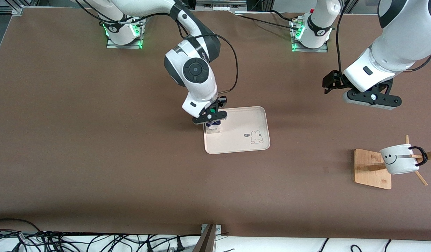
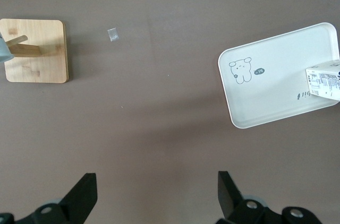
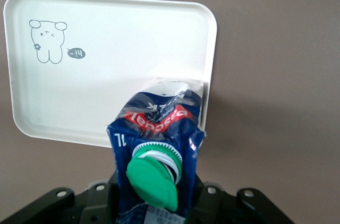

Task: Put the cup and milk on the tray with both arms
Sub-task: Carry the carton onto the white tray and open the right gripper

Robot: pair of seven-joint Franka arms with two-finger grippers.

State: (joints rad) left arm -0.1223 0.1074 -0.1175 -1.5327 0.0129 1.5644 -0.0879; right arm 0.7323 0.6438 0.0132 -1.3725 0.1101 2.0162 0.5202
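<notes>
The milk point(image 1: 213, 126), a blue and white carton with a green cap point(image 3: 154, 179), stands upright at the cream tray's point(image 1: 241, 140) edge toward the right arm's end. My right gripper point(image 1: 211, 118) is shut on its top, a finger on each side of the carton point(image 3: 159, 123). I cannot tell whether its base rests on the tray point(image 3: 106, 91). The white smiley cup point(image 1: 399, 159) hangs by its black handle on a wooden stand near the left arm's end. My left gripper point(image 1: 372, 98) hangs open and empty point(image 2: 156, 195) high over the bare table, between the tray point(image 2: 271, 91) and the stand.
The stand's square wooden base point(image 1: 372, 168) lies on the table and also shows in the left wrist view point(image 2: 36, 51). A small scrap of tape point(image 2: 113, 34) lies on the table near it. Cables run along the table's edge nearest the front camera point(image 1: 96, 241).
</notes>
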